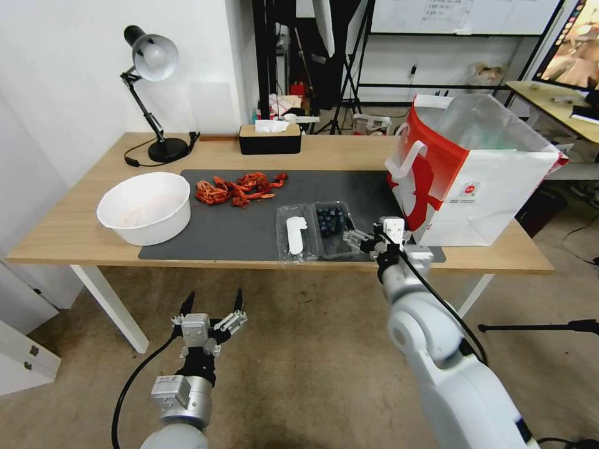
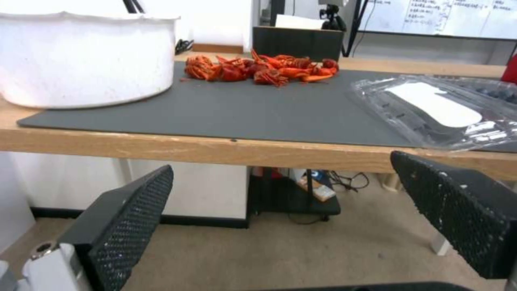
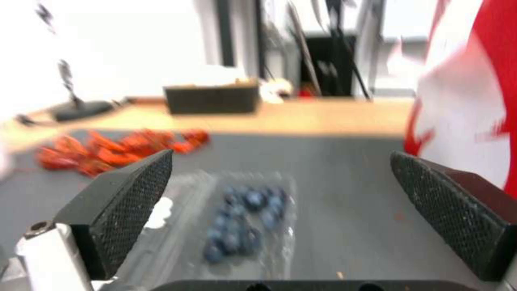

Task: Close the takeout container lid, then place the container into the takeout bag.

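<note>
Lid-closing step: right gripper (image 1: 357, 239), fingers spread, beside open clear plastic clamshell container (image 1: 332, 228) at centre frame; next calls for folding sticker-bearing clear lid (image 1: 297, 234) over.

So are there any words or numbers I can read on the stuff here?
None can be read.
Red-and-white paper takeout bag: small round logo with tiny lines under it, too small.
Clear plastic lid: its white sticker looks blank.
Whiteboard behind the table: handwriting, too small.
</note>
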You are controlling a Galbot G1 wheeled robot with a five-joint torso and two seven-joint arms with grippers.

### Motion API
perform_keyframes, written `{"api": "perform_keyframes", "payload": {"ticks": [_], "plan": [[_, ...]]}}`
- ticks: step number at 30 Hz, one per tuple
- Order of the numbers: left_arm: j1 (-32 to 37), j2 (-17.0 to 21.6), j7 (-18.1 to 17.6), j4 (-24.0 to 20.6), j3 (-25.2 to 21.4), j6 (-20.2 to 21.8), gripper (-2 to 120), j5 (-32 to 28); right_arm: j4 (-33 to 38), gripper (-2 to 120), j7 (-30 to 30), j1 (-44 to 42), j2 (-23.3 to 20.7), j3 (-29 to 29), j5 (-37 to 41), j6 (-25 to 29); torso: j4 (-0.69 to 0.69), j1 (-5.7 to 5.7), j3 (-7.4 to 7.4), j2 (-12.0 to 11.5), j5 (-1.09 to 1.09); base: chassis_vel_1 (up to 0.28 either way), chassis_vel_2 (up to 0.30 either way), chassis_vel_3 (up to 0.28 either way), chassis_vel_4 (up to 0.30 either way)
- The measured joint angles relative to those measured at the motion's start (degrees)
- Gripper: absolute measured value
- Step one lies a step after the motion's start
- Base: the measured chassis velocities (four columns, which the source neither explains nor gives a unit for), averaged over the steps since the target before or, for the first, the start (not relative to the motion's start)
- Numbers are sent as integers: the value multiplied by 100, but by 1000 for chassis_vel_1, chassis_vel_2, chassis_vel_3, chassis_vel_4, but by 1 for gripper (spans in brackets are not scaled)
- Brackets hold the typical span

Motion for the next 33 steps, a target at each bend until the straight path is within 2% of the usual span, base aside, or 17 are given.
{"api": "perform_keyframes", "payload": {"ticks": [1, 2, 5, 6, 9, 10, 14, 15, 18, 25, 33], "plan": [[16, 7, 14, -13, 0, -13, 100, -11, 67, 100, -286, -216, -36, 160, -65, 358, 0, 0, 0, 0, 0, 0, 0, 0, 0], [16, 7, 14, -13, 0, -13, 100, -11, 67, 100, -286, -216, -36, 160, -65, 358, 0, 0, 0, 0, 0, 0, 0, 0, 0], [59, 19, 54, -28, 6, -68, 100, -29, 218, 100, -768, -825, -61, 632, -264, 1237, 1, 0, -1, 0, 0, 0, 0, 0, 0], [59, 19, 54, -28, 6, -68, 100, -29, 218, 100, -768, -825, -61, 632, -264, 1237, 1, 0, -1, 0, 0, 0, 0, 0, 0], [85, 38, 123, -33, 9, -147, 100, -51, 388, 100, -1084, -1637, 40, 1134, -392, 2221, 0, 0, -1, 0, -1, 0, 0, 0, 0], [85, 38, 123, -33, 9, -147, 100, -51, 388, 100, -1084, -1637, 40, 1134, -392, 2221, 0, 0, -1, 0, -1, 0, 0, 0, 0], [115, 98, 192, -34, 38, -212, 100, -122, 328, 100, -1191, -2808, 428, 1439, -530, 3363, -1, 0, -2, 0, -2, 0, 0, 0, 0], [115, 98, 192, -34, 38, -212, 100, -122, 328, 100, -1191, -2808, 428, 1439, -530, 3363, -1, 0, -2, 0, -2, 0, 0, 0, 0], [130, 143, 225, -10, 66, -270, 100, -143, 45, 100, -1408, -3376, 826, 1512, -574, 4250, 0, 0, -1, 1, -2, 0, 0, 0, 0], [150, 190, 277, 16, 112, -318, 100, -155, -264, 100, -1571, -3707, 1092, 1491, -624, 4776, 1, 0, 0, 0, -1, 0, 0, 0, 0], [147, 193, 332, 58, 244, -310, 100, -237, -197, 100, -1563, -3727, 1096, 1476, -620, 4702, 1, 0, 0, 0, 0, 0, 0, 0, 0]]}}
